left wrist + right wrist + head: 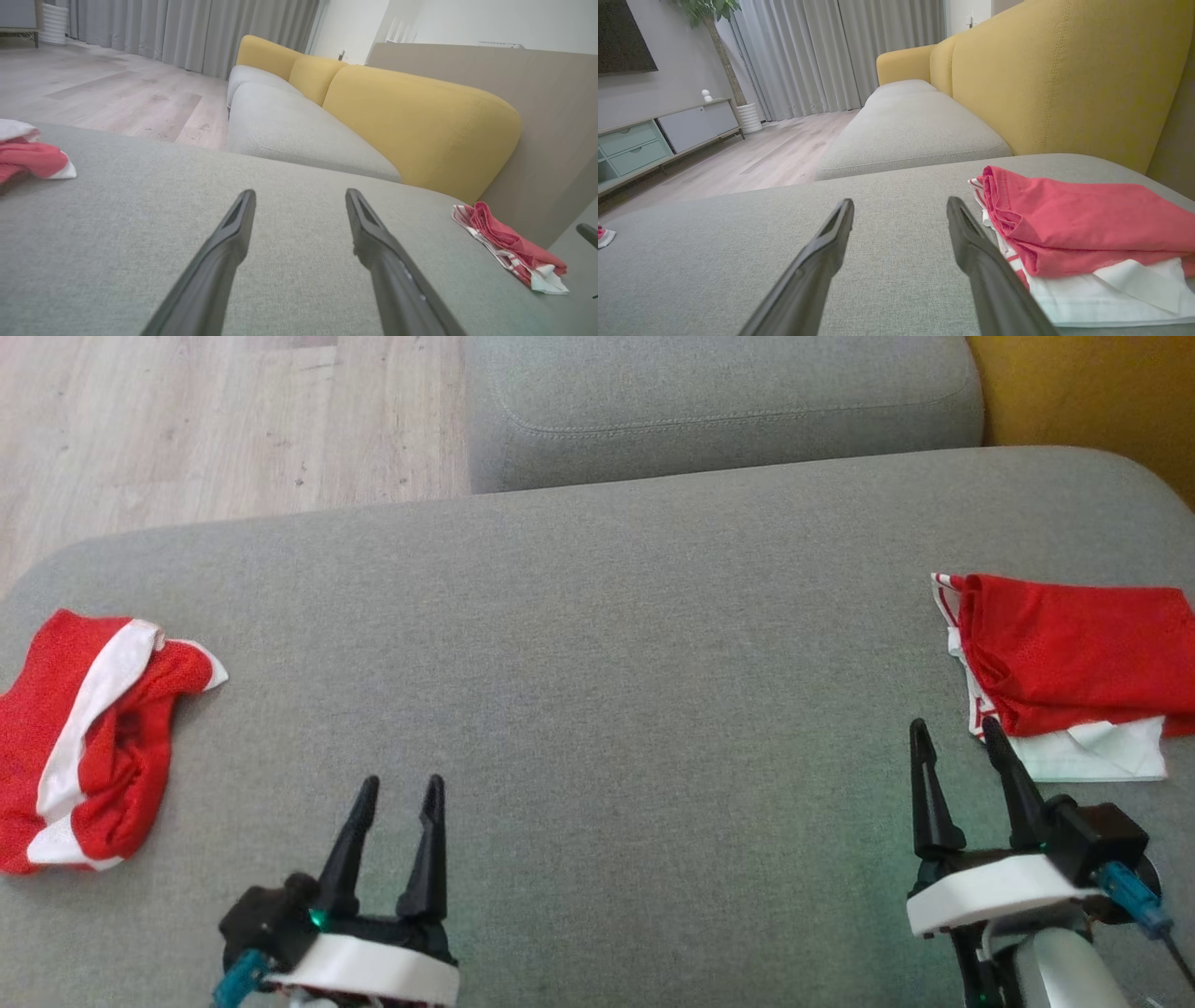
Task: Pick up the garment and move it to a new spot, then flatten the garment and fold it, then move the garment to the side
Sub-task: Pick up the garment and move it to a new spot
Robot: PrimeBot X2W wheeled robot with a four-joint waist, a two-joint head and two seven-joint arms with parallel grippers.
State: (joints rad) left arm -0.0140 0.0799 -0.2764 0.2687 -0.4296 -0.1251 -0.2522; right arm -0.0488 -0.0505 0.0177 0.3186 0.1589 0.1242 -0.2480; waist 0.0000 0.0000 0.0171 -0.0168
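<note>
Garment [89,737] in red and white lies crumpled at the left edge of the grey cushion [597,691].
From my remote station I see a second, folded garment [1074,663] at the cushion's right edge. My left gripper [402,784] and right gripper [955,726] hover over the cushion's near side, fingers spread wide, holding nothing; the right one's fingertips sit just beside the folded piece.

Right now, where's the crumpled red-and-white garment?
The crumpled garment lies at the head view's far left on the grey sofa cushion, left of the left gripper; the folded red-and-white garment sits opposite, by the right gripper.
</note>
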